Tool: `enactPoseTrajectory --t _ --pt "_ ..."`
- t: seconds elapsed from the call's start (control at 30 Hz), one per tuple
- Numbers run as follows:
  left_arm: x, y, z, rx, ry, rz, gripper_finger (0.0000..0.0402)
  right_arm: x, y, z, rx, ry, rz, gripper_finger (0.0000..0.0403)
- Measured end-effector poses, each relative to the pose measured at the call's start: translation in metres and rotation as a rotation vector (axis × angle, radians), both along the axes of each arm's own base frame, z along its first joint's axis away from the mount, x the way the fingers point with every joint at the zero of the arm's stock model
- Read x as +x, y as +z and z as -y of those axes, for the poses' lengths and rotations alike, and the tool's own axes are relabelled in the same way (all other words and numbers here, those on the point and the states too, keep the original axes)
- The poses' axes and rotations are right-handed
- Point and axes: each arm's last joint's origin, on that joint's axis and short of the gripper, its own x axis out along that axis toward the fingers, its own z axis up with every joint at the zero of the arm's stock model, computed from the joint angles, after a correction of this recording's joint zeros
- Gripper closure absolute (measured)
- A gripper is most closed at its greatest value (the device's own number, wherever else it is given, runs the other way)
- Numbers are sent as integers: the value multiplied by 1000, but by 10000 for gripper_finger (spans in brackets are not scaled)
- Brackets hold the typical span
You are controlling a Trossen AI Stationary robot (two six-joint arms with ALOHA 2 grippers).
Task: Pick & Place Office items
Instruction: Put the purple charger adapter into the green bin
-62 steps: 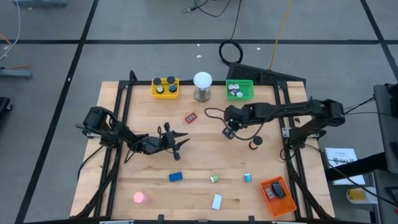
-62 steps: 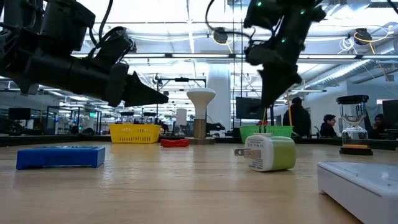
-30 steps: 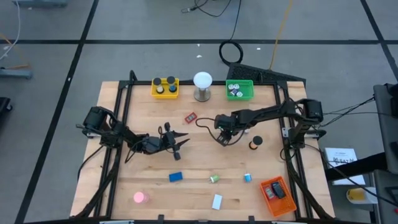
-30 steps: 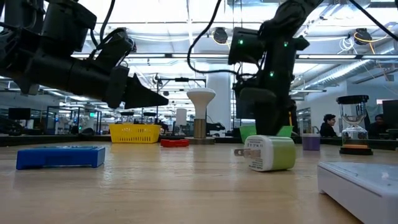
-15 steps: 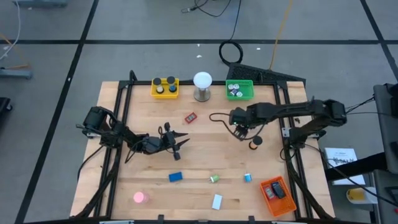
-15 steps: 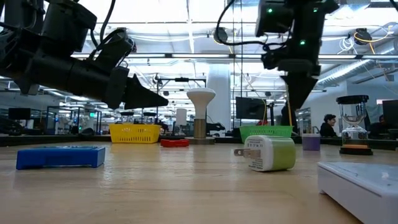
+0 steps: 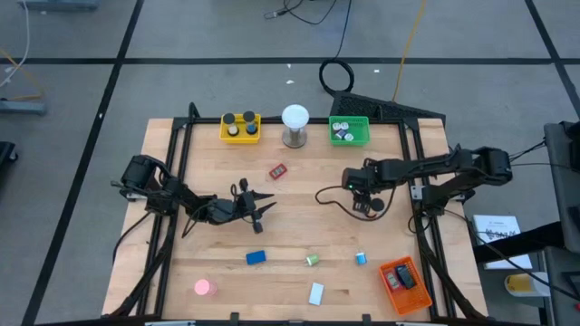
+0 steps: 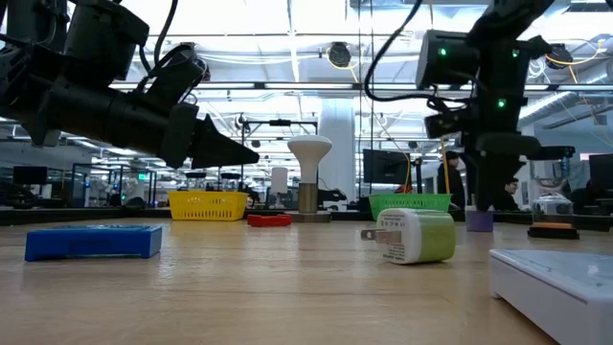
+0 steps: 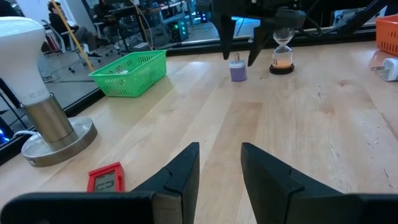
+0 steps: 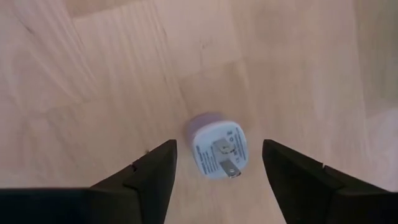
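One lavender plug (image 10: 217, 153) stands between the right hand's (image 10: 217, 163) spread fingers; left hand (image 9: 219, 168) slightly apart, empty

I have the right pincer (image 7: 363, 192) pointed straight down over the right-centre of the tabletop (image 7: 299, 226) with its fingers (image 10: 152, 168) spread wide and a lavender plug between them, while my left pincer (image 7: 263, 206) waits low at left-centre, arm stretched level, fingers (image 9: 183, 171) slightly parted.
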Motion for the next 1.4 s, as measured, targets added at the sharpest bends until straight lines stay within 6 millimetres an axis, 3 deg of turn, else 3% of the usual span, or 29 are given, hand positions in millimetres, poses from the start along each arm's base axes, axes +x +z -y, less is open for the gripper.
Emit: enactPoseTrajectory --t 0.63,1.07,1.4 --pt "0 0 0 19 -3 -7 282 1 -3 13 19 -29 46 251" --pt "0 0 0 18 -3 -7 282 1 -3 13 19 -32 50 219" --pt "0 -1 0 19 -2 -17 282 2 -3 12 35 -9 51 232"
